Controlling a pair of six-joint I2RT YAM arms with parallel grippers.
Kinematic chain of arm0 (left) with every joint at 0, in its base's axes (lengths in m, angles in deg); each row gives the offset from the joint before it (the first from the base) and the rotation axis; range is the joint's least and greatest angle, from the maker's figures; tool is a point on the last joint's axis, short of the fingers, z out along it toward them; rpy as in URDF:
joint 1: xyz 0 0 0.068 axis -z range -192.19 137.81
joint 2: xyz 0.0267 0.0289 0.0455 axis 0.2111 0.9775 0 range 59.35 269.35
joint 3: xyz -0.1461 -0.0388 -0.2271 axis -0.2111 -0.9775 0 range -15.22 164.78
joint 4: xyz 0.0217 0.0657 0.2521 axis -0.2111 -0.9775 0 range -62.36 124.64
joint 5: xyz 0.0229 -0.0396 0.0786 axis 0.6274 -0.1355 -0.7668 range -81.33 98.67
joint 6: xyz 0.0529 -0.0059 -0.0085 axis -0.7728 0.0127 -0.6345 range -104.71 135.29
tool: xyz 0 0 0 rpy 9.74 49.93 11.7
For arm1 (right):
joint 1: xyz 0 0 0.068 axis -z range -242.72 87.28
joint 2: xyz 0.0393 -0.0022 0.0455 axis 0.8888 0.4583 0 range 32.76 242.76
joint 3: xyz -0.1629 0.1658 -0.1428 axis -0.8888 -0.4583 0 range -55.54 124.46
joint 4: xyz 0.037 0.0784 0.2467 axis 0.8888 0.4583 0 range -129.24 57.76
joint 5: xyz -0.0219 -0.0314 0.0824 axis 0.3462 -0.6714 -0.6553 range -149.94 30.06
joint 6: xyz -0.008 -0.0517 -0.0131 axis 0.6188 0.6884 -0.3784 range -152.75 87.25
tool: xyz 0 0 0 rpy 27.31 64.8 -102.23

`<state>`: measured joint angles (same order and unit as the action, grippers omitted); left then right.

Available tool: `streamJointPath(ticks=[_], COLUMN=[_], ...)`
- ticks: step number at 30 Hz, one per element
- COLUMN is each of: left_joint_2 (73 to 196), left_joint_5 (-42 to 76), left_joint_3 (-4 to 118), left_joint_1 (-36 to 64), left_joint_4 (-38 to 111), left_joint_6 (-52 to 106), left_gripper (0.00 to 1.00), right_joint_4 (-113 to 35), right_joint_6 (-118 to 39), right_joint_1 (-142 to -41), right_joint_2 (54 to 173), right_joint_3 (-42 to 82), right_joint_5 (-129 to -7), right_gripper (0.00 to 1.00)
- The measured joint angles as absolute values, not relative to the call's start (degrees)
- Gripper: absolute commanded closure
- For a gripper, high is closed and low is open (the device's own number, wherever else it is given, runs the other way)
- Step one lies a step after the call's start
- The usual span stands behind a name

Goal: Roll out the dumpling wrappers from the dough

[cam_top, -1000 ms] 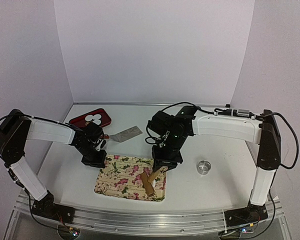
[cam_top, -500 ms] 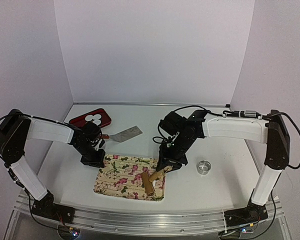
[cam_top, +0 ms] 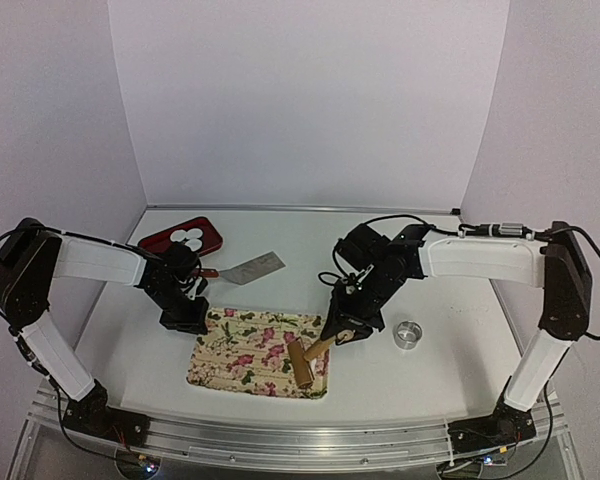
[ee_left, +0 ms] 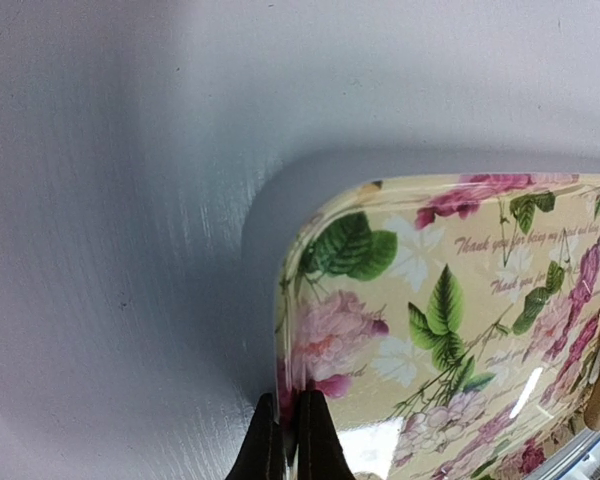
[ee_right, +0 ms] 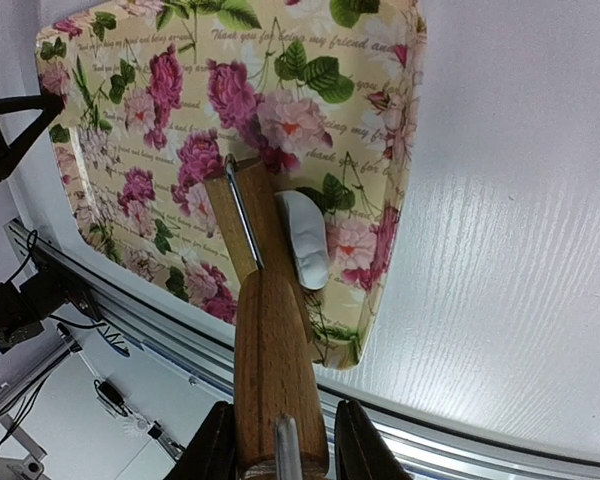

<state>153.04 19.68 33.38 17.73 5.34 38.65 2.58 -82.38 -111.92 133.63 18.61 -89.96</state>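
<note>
Left arm: elbow raised at the left edge, white forearm running right and slightly down to the left gripper (cam_top: 185, 316), which sits low at the far-left corner of the floral tray (cam_top: 242, 362). In the left wrist view its fingers (ee_left: 263, 452) are pressed together on the tray's rim, pinching it. Far of that arm, a red tray (cam_top: 158, 241) carries the dumpling wrappers (cam_top: 188, 237), white discs lying flat and close together. To its right a metal scraper (cam_top: 252, 267) lies on the table, blade pointing far-right. The dough (ee_right: 302, 238) is a small white oblong lump on the right part of the floral tray, close to the tray's right rim. Its long axis runs roughly parallel to the wooden roller (ee_right: 273, 370), and it lies against that tool's side. The roller's long axis slants from far-left down to near-right, head on the tray, handle rising toward the right gripper (ee_right: 277, 445). Right arm: upright at the right edge, forearm reaching left, wrist bent down over the tray's right rim. Its jaws are clamped on the roller's handle. A metal ring (cam_top: 408, 334) stands on the table right of the tray, apart from it.
</note>
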Motion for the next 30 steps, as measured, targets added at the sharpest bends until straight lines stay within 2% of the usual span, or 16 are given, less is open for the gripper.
streamJointPath(ticks=[17,24,30], left_joint_2=[153.07,153.25,153.26], left_joint_5=[20.55,20.58,20.66], left_joint_3=[33.38,33.38,33.38], left_joint_1=[16.82,15.88,15.82], left_joint_4=[5.4,5.74,5.76], left_joint_6=[37.81,37.58,37.64], left_gripper=[1.0,1.0,1.0], right_joint_4=[2.93,5.64,2.31], right_joint_6=[-82.09,-80.19,-79.18], right_joint_1=[-110.25,-110.98,-112.58], right_joint_2=[131.85,137.99,142.16], right_joint_3=[16.96,24.42,26.76], right_joint_5=[-90.0,-91.26,-93.56], right_gripper=[1.0,1.0,1.0])
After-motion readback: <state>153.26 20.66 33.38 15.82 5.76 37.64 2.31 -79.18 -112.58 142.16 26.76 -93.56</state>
